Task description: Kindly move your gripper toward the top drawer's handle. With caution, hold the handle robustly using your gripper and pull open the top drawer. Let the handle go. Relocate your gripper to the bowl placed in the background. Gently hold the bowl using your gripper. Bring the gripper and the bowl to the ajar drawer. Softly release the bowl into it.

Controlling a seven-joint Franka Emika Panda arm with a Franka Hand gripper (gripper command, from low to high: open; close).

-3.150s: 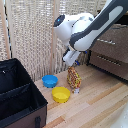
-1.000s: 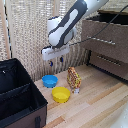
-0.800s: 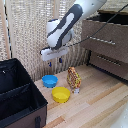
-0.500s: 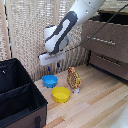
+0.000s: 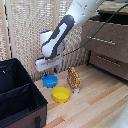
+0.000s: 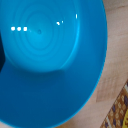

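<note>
The blue bowl [image 5: 49,81] sits on the wooden floor next to the yellow bowl [image 5: 61,94]. My gripper [image 5: 48,69] hangs just above the blue bowl, at the end of the white arm. In the wrist view the blue bowl [image 6: 50,65] fills almost the whole picture, seen from close above. No finger crosses the bowl's middle, so the jaws look spread and hold nothing. The top drawer [image 5: 111,37] stands on the exterior view's right, pulled out, with its silver handle [image 5: 102,41] free.
A black fabric box [image 5: 19,97] stands on the exterior view's left, close to the bowls. A patterned yellow-brown object [image 5: 74,79] stands just beside the blue bowl. A lower drawer [image 5: 110,62] sits under the top one. A woven screen [image 5: 25,35] runs behind.
My gripper has moved down and toward the exterior view's left, from above the patterned object to just over the blue bowl. The bowls and the drawer have not moved.
</note>
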